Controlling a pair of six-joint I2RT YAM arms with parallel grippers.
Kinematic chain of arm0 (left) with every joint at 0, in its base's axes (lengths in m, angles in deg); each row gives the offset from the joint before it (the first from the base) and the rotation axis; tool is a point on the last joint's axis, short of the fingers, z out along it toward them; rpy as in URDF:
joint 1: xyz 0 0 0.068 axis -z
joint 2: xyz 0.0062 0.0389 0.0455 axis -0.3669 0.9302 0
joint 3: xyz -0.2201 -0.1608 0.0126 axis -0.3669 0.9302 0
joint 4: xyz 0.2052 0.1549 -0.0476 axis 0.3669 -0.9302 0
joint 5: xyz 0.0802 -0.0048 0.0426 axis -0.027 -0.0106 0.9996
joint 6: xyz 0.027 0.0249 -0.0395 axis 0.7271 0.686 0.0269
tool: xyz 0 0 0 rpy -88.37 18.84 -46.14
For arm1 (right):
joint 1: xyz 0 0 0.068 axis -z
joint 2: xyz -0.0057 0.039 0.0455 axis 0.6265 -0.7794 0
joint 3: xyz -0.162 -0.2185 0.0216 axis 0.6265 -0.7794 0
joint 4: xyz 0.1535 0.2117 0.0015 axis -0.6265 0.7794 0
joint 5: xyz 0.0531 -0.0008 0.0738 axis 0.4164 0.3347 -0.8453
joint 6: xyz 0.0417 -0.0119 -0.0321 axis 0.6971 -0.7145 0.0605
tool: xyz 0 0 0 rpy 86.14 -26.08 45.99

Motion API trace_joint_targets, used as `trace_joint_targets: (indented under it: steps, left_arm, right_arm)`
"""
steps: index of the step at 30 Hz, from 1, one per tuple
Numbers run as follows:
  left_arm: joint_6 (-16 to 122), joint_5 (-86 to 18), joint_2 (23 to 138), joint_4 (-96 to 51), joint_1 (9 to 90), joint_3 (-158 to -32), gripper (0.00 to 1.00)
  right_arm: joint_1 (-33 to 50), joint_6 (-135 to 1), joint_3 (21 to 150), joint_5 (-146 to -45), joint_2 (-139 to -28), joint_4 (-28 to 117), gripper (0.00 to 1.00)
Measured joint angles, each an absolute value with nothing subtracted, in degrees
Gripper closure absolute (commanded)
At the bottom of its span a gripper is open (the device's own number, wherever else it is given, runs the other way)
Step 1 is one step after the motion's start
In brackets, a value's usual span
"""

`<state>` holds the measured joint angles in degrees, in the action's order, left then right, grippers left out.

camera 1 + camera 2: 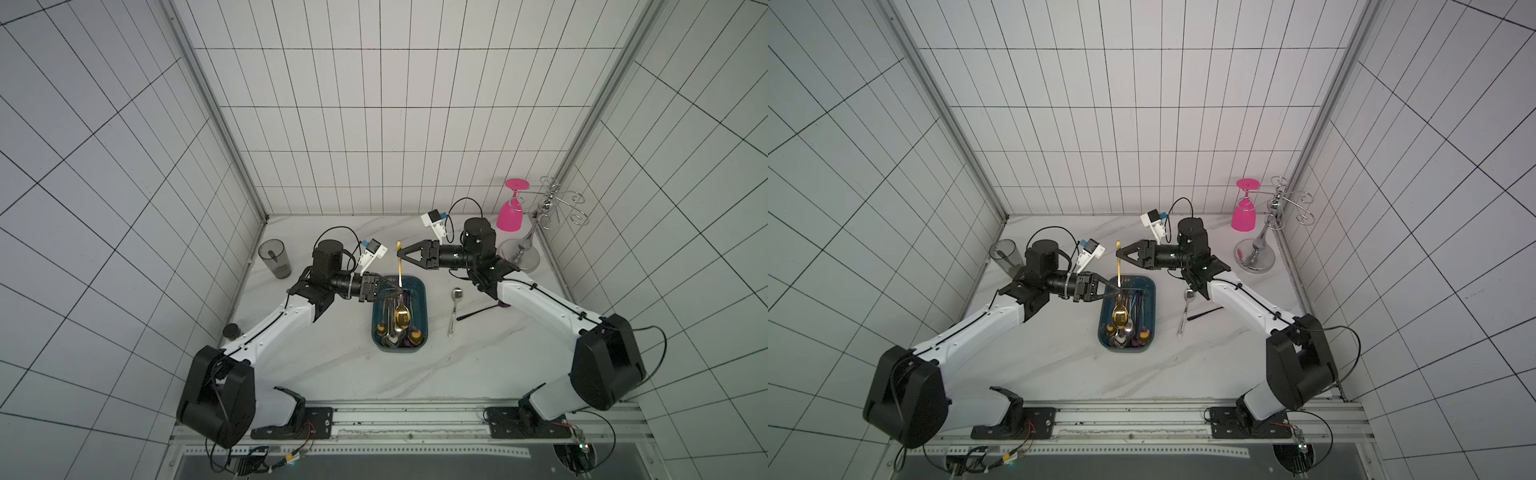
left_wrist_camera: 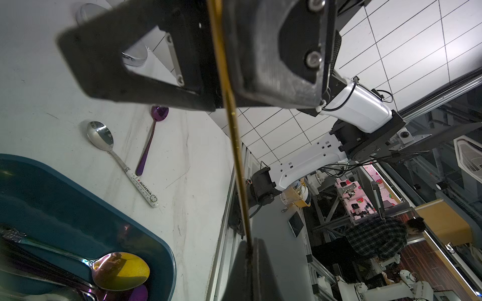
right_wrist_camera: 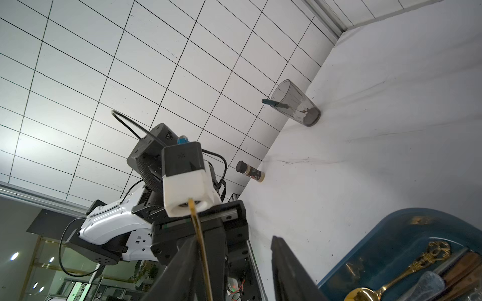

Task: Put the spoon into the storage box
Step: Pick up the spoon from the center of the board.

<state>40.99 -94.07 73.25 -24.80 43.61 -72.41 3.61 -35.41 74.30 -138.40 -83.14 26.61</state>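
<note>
In the top right view the right arm (image 1: 536, 297) hides the bowl of the purple spoon (image 1: 478, 312), at three o'clock from the storage box (image 1: 424, 307). Both wrist views crop that box, and the gold spoon's (image 1: 400, 270) handle runs off their edges.

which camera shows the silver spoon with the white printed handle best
The left wrist view: the silver spoon with the white printed handle lies whole and close, its lettering readable. Both top views show the spoon small, right of the shallow dark teal plastic storage box. The right wrist view does not show it.
</note>
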Motion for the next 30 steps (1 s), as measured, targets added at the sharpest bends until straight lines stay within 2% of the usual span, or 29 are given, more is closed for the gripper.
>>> trace_joint_targets:
  steps: [2,6,12,13,15,16,18,23,30]
  left_arm:
    - [40.99,-94.07,73.25,-24.8,43.61,-72.41,1.0]
    - [40.95,-93.83,73.25,-24.87,43.59,-72.3,1.0]
    - [41.01,-93.83,73.12,-24.72,43.53,-72.01,0.99]
    - [40.99,-93.83,73.03,-24.72,43.39,-71.9,0.91]
    - [40.77,-93.52,72.64,-24.58,42.74,-71.51,0.57]
    - [40.9,-93.3,72.31,-24.45,42.19,-71.2,0.46]
    - [40.9,-92.62,71.37,-24.54,40.62,-70.48,0.33]
    - [42.5,-91.38,68.36,-26.75,33.93,-70.0,0.18]
    - [46.46,-87.55,65.49,-31.78,24.18,-71.49,0.08]
  right_arm:
    - [3.51,-34.73,74.32,-138.64,-83.4,25.89,0.64]
    - [3.4,-33.71,75.04,-139.53,-83.75,24.69,0.99]
    - [3.4,-34.14,75.22,-139.9,-83.75,24.32,1.0]
    - [3.4,-34.17,75.22,-139.88,-83.75,24.36,1.0]
    - [3.42,-34.21,75.22,-139.77,-83.75,24.45,1.0]
    - [3.48,-34.21,75.17,-139.53,-83.73,24.54,1.0]
    - [3.59,-34.62,75.07,-139.18,-83.73,24.76,1.0]
    - [3.94,-35.87,73.47,-137.56,-83.73,24.69,1.0]
    - [3.94,-37.68,69.64,-134.72,-85.98,24.58,1.0]
